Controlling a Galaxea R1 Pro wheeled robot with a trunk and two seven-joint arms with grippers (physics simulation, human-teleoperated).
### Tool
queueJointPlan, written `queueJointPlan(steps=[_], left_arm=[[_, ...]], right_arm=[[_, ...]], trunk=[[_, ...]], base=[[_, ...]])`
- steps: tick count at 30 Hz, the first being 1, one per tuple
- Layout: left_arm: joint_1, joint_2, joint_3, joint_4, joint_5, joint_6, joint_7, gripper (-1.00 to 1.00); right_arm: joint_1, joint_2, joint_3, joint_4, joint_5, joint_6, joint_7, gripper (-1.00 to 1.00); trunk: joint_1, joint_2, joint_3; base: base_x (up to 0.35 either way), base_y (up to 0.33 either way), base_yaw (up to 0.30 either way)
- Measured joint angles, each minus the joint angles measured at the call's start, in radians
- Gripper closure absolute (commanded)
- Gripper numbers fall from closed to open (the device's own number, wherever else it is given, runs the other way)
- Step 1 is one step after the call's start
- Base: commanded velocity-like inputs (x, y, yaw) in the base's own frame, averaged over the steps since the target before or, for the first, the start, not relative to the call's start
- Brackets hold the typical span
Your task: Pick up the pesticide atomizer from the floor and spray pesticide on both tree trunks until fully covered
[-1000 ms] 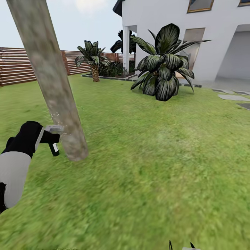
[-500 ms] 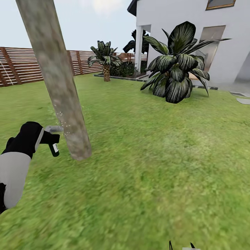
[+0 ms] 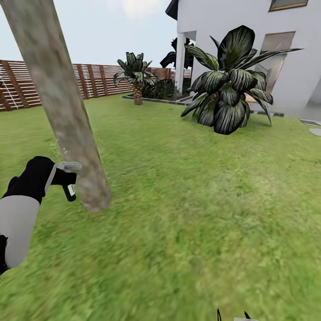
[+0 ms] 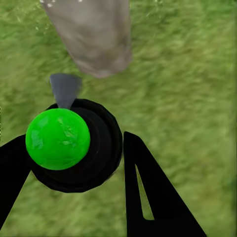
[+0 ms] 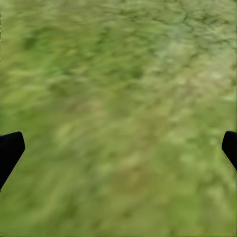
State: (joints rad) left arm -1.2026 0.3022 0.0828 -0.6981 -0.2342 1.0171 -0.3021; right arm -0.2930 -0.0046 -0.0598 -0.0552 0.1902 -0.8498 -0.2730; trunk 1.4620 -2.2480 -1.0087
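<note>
The left gripper is clamped on the spray bottle, holding it low at the left of the head view with the grey nozzle pointed at the leaning tree trunk and almost touching the bark near its foot. From the left wrist camera the bottle sits between the two black fingers, a bright green round spot on its near face, and the grey nozzle tip aims at the base of the trunk. A few pale specks show on the bark at the edge of that view. The right gripper hangs over bare grass with its fingertips spread wide apart and nothing between them.

The trunk slants up and leftward out of the lawn and blocks part of the brown slatted fence behind it. Well beyond, a small palm stands near the fence, and a big dark broad-leaved plant grows in front of the white house. Grey stepping stones lie at the far right edge. The open grass between the trunk and these plants has nothing standing on it.
</note>
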Motion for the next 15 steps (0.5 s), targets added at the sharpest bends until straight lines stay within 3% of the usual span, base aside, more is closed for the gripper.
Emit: queueJointPlan(steps=[7,15], left_arm=[[0.0,0.0,0.002,0.002,0.0,-0.001,0.0,1.0],[0.001,0.001,0.002,0.002,-0.002,-0.001,0.0,1.0]], right_arm=[[0.0,0.0,0.0,0.0,0.0,0.0,0.0,-1.0],[0.0,-0.004,0.0,0.0,0.0,-0.002,0.0,-1.0]], trunk=[[0.0,0.0,0.0],[0.0,0.0,0.0]], base=[[0.241,-0.19,0.259],[0.219,-0.201,0.022]])
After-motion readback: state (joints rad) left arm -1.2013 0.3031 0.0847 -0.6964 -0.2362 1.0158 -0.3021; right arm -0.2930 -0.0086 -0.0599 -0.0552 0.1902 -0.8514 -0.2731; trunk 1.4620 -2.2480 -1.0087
